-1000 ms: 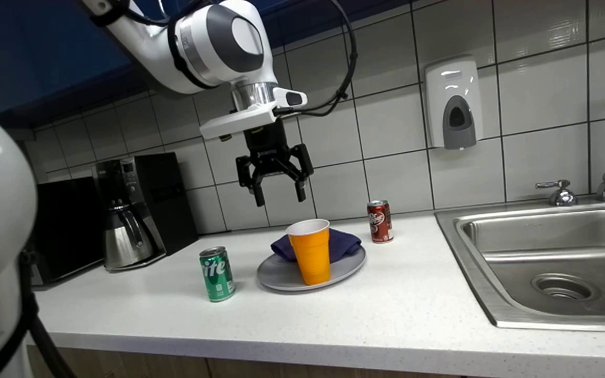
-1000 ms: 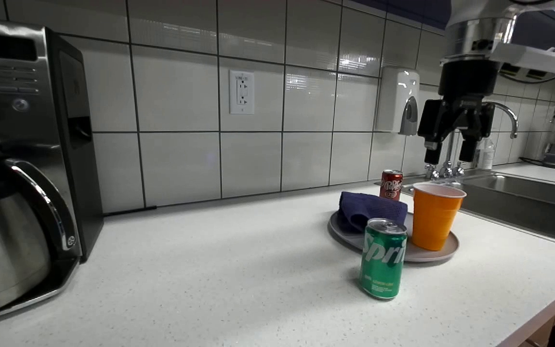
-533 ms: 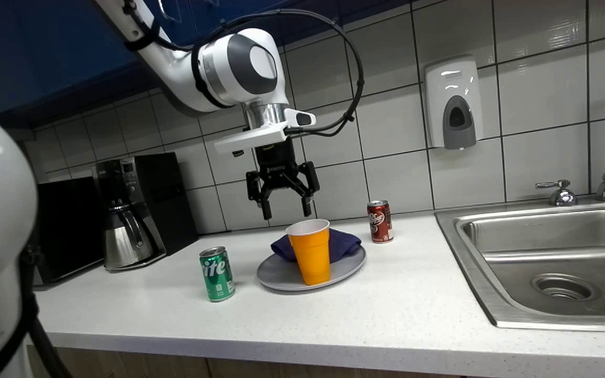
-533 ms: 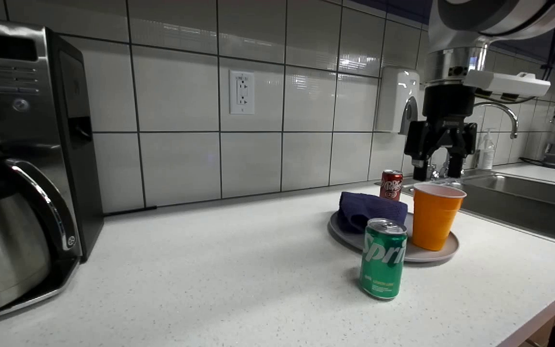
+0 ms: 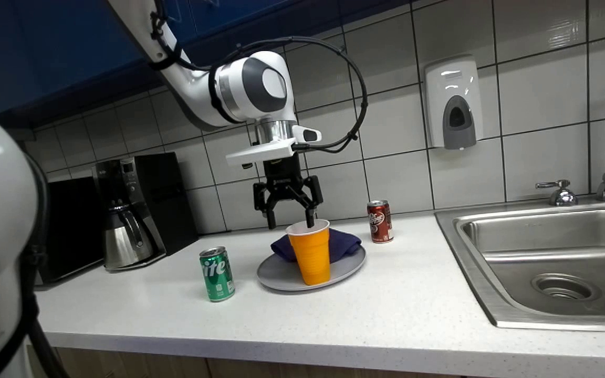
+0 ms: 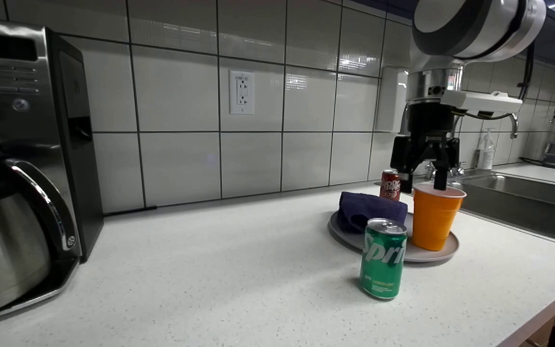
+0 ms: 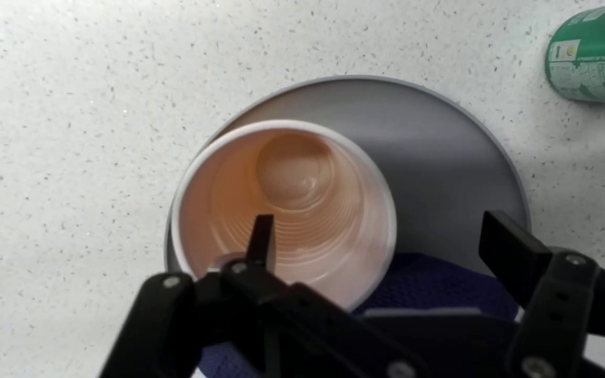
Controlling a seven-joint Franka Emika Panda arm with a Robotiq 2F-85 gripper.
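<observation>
The gripper (image 5: pixel 290 226) is hanging open just over the orange cup (image 5: pixel 311 257)!
Left to right in an exterior view: the coffee maker (image 5: pixel 156 205) is standing well off to the gripper's left, the green can (image 5: pixel 217 274) is sitting nearer, lower left; one jaw is hovering outside the cup, its partner over the mouth; below, the cup is standing upright on the gray plate (image 5: pixel 277 274), the blue cloth (image 5: pixel 343 244) is lying behind, the red can (image 5: pixel 378 222) is standing to the right, the sink (image 5: pixel 473 266) farther right.

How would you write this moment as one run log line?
pincer: open, holding nothing; one finger: over or inside orange cup; cup: upright on gray plate; navy cloth: on plate; green can: beside plate
</observation>
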